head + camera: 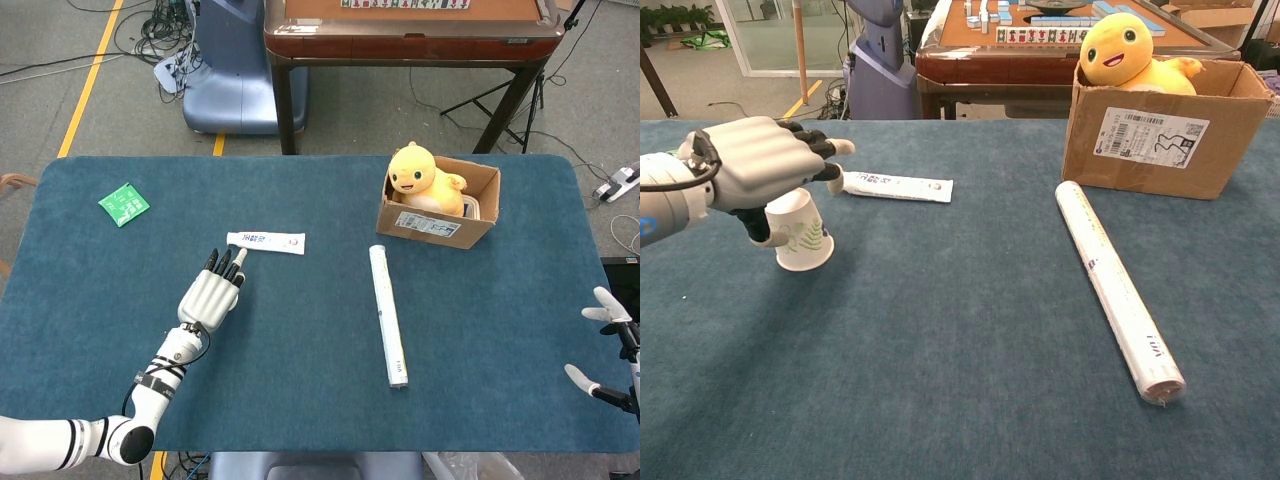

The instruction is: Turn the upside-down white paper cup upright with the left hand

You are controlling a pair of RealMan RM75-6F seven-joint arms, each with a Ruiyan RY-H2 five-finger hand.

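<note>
- white paper cup (800, 232) stands upside down on the blue table (940, 360), left part of the chest view, rim on the cloth, green fern print on its side.
- left hand (758, 160) sits over the cup's closed top, palm down, fingers (818, 145) stretched out toward the upper right; thumb reaches down beside the cup's left wall. cannot tell whether it touches the cup.
- from the head view the left hand (210, 295) covers most of the cup; only a sliver visible there.
- right hand (610, 350) at the right edge of the head view, off the table, fingers spread, holding nothing.
- white tube (895, 186) lies flat just beyond the left fingertips; it has printing, too small to read.
- long white roll (1118, 287) lies diagonally right of centre; small dark lettering near its lower end, unreadable.
- cardboard box (1160, 140) upper right, white shipping label with barcode and scrawled marks; text not legible. yellow plush toy (1125, 52) sits in it.
- green packet (124, 204) upper left of the head view, well apart from the cup.
</note>
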